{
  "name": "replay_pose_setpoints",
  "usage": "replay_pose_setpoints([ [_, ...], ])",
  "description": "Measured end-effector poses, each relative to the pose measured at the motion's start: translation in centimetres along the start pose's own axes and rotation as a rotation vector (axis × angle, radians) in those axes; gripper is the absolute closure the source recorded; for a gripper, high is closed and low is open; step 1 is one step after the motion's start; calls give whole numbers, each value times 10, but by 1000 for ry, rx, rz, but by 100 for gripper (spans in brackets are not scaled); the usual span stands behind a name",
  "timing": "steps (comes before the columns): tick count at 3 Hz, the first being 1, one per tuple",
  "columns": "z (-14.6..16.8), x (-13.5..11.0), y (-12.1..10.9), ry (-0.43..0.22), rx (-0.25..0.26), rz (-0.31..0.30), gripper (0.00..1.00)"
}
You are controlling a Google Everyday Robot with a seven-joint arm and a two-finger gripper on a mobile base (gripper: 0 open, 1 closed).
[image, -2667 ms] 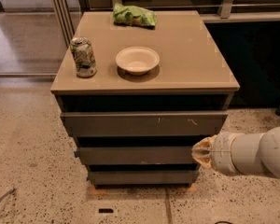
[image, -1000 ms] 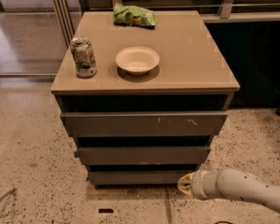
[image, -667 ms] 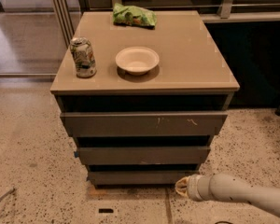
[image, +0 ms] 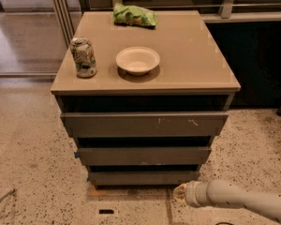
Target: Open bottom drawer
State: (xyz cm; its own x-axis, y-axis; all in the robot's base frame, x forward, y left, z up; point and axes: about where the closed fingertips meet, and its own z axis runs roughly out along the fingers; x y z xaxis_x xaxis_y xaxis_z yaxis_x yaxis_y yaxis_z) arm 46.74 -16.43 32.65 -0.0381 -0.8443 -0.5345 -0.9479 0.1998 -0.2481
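down low, the gripper [image: 180,191] hangs just off the floor at the right front corner of the cabinet. its pale tip is near the right end of the bottom drawer [image: 143,177] and a shade below it. i can't make out any contact, and i cannot tell whether its grip is spread or closed. the arm [image: 243,201] reaches in from the right, almost level, which makes sense to me. that drawer is the lowest of three stacked fronts, flat and handleless, so the only purchase looks to be the dark gap above its top edge. it looks shut, tucked under the middle front [image: 143,155], with the scratched top front [image: 143,124] above that. i'd judge the approach nearly done and the pull not yet begun. up on the tabletop [image: 192,55], a drink can [image: 83,57], a white bowl [image: 137,60] and a green bag [image: 134,15] rest well away from the work, though a hard tug could jostle the can.
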Motion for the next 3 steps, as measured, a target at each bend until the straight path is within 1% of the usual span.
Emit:
replay_pose_setpoints([
  [1, 10, 7, 2, -6, 8, 7, 40],
  [2, 33, 19, 3, -19, 8, 17, 9],
  [3, 49, 25, 1, -29, 3, 21, 0],
])
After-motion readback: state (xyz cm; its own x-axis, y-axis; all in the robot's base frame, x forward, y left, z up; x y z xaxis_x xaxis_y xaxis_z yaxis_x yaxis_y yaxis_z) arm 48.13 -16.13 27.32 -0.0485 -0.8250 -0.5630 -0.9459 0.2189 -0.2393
